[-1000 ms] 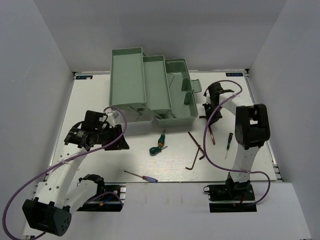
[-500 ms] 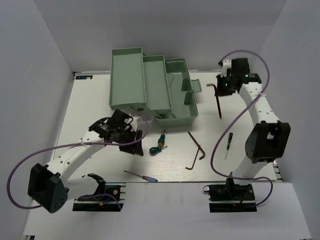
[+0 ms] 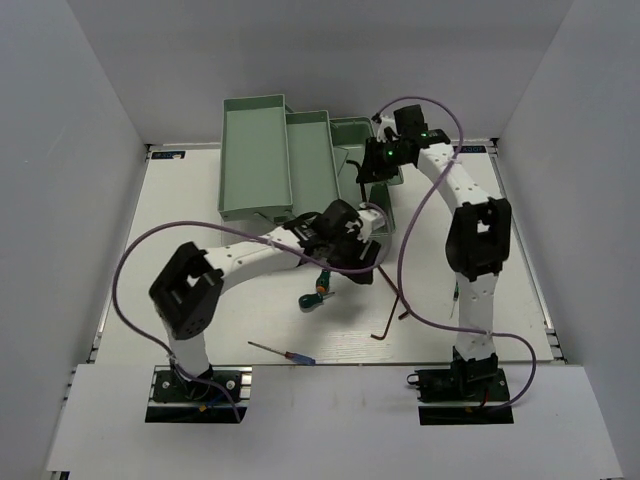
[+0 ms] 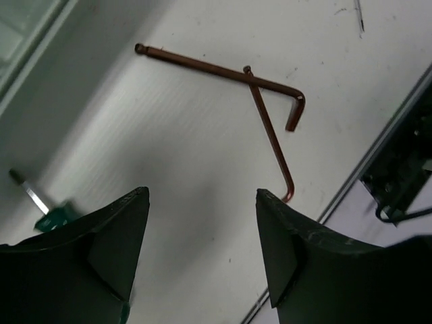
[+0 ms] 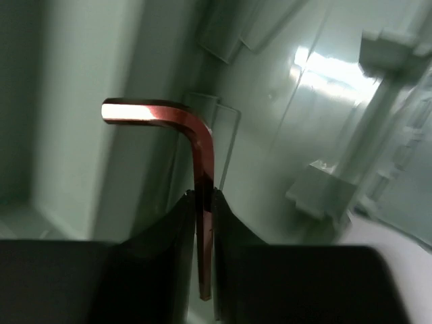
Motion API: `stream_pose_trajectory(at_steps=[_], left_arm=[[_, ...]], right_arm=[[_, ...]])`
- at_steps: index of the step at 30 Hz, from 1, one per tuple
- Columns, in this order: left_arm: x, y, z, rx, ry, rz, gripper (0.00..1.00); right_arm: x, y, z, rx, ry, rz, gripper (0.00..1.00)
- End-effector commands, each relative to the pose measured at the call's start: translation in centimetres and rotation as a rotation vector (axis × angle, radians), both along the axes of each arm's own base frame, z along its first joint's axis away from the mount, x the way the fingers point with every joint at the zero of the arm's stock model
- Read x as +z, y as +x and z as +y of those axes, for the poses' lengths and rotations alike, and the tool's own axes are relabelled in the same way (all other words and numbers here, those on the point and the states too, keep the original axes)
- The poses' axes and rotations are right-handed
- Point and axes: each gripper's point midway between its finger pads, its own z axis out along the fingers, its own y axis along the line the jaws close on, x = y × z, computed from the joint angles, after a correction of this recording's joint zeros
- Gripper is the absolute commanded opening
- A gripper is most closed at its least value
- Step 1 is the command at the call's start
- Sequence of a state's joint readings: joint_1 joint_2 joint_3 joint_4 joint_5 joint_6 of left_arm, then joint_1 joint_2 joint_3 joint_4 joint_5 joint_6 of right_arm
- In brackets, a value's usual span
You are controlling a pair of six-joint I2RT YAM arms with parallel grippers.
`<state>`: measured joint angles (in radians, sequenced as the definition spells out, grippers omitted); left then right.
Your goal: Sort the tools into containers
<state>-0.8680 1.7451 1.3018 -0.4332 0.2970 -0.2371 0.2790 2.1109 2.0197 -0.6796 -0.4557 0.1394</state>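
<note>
- 2 grippers in shot, both close to the toolbox (image 3: 312,165), which stands open at the far side of the table (image 3: 170,200) w/ its pale green trays stepped out to its L.
- R gripper (image 5: 200,202) hangs over the toolbox base (image 3: 352,135). Its fingers (image 5: 162,236) are pinched on the long shank of the held hex key (image 5: 155,111).
- That key stands upright in the grip, bent end on top, short leg pointing sideways. The base's inside fills the R wrist view behind it, blurred.
- L gripper (image 4: 201,229) sits low just in front of the toolbox's near wall, jaws spread wide, nothing between them. Only bare table shows in the gap.
- 2 crossed hex keys (image 4: 248,73) lie flat on the table in front of the toolbox, off toward its R corner, apart from it. One's tip rests across the other's shank.
- Green screwdriver (image 3: 312,298) lies on the table in front of the toolbox, approx level w/ its middle, just beside the L gripper.
- Blue-handled screwdriver (image 3: 284,353) lies flat, farthest from the toolbox, by the table's near edge, well apart from the other tools.
</note>
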Motion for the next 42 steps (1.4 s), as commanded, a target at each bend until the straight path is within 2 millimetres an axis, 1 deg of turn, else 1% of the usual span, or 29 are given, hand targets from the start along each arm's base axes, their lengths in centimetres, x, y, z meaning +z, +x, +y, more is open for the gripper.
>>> stream_pose_trajectory(at_steps=[1,2,5,7,8,9,10,11,12,13,14,16,17,18,19,20,21,22,23,25,26,27,28,30,31,32,33,37,42], left_arm=[[1.2,1.1,-3.3,0.004,-0.035,-0.095,0.75],[1.5,1.5,-4.1,0.006,-0.039,-0.111,0.75],[0.1,0.7,-5.9,-0.027,-0.001,-0.092,0.75],[0.2,-0.1,-7.3,-0.051,0.012,-0.093,0.75],[-1.0,-0.2,-7.7,-0.053,0.040,-0.084,0.75],[-1.4,-0.2,-7.9,-0.048,0.063,-0.090,0.75],[-1.6,-0.8,-8.3,-0.062,0.075,-0.083,0.73],[-2.1,-0.6,-8.2,-0.044,0.089,-0.081,0.72],[-2.7,-0.8,-8.1,-0.030,0.111,-0.075,0.69],[-2.9,-0.8,-7.9,0.011,0.117,-0.055,0.67],[-2.9,-0.8,-7.6,0.041,0.121,-0.046,0.64],[-1.6,-0.2,-5.9,0.147,0.103,-0.008,0.41],[-0.7,-0.3,-5.4,0.178,0.089,-0.008,0.29],[-0.5,-0.3,-4.3,0.219,0.101,-0.022,0.12],[0.4,-0.4,-3.5,0.243,0.094,-0.031,0.09],[3.3,-0.7,-2.6,0.254,0.051,-0.061,0.09],[3.3,-0.9,-1.2,0.275,0.068,-0.077,0.11],[4.0,-1.1,-0.3,0.289,0.072,-0.091,0.28],[5.2,-1.7,1.4,0.302,0.083,-0.102,0.44],[4.5,-2.7,3.9,0.330,0.150,-0.103,0.70],[4.0,-3.1,5.3,0.350,0.188,-0.102,0.73],[3.8,-3.9,6.7,0.350,0.192,-0.100,0.74],[3.6,-4.4,7.4,0.362,0.189,-0.090,0.74],[2.9,-5.2,8.4,0.394,0.170,-0.068,0.75],[3.9,-5.5,8.8,0.406,0.129,-0.074,0.75],[3.3,-6.2,9.2,0.416,0.130,-0.054,0.75],[3.5,-6.2,9.2,0.424,0.111,-0.054,0.75],[4.1,-6.4,9.2,0.443,0.059,-0.055,0.75],[4.5,-6.0,8.0,0.401,0.052,-0.078,0.74]], right_arm=[[2.6,1.7,0.5,-0.028,0.064,-0.036,0.36],[2.7,1.8,0.5,-0.025,0.069,-0.037,0.45],[4.8,1.9,-0.9,-0.030,0.083,-0.079,0.64],[6.8,1.7,-2.4,-0.043,0.077,-0.127,0.64],[6.7,1.3,-4.1,-0.079,0.042,-0.123,0.66],[8.5,1.0,-5.6,-0.098,0.023,-0.174,0.63],[8.1,0.8,-6.7,-0.111,-0.012,-0.180,0.54],[4.8,-0.2,-8.4,-0.119,-0.054,-0.107,0.23],[4.3,-0.4,-10.4,-0.156,-0.070,-0.092,0.06],[4.5,-1.0,-11.5,-0.165,-0.089,-0.103,0.00],[2.0,-2.8,-13.4,-0.177,-0.123,0.003,0.00],[0.7,-5.3,-16.1,-0.171,-0.123,0.102,0.00],[0.1,-6.8,-16.4,-0.089,-0.143,0.106,0.00],[0.2,-8.8,-15.4,-0.016,-0.061,0.128,0.03],[-1.6,-10.9,-15.3,0.074,-0.068,0.138,0.14],[-0.3,-12.4,-15.2,0.164,-0.093,0.031,0.34],[-3.9,-15.5,-14.5,0.214,-0.085,0.107,0.42],[-4.6,-16.6,-14.0,0.279,-0.099,0.071,0.48],[-3.4,-17.5,-13.6,0.308,-0.115,-0.020,0.58],[-6.9,-20.2,-11.6,0.393,-0.152,-0.007,0.60],[-6.8,-20.6,-11.2,0.372,-0.165,-0.006,0.60],[-7.9,-21.1,-10.4,0.382,-0.181,0.001,0.62],[-9.5,-21.6,-10.6,0.375,-0.267,0.026,0.62],[-10.3,-21.2,-9.5,0.339,-0.300,0.005,0.62],[-11.0,-20.8,-10.1,0.312,-0.359,-0.004,0.62],[-11.3,-20.8,-10.0,0.304,-0.370,0.005,0.62],[-11.4,-20.9,-9.4,0.316,-0.380,0.001,0.62],[-13.4,-20.7,-10.0,0.296,-0.489,0.020,0.62],[-15.3,-22.3,-8.9,0.313,-0.497,0.034,0.58]])
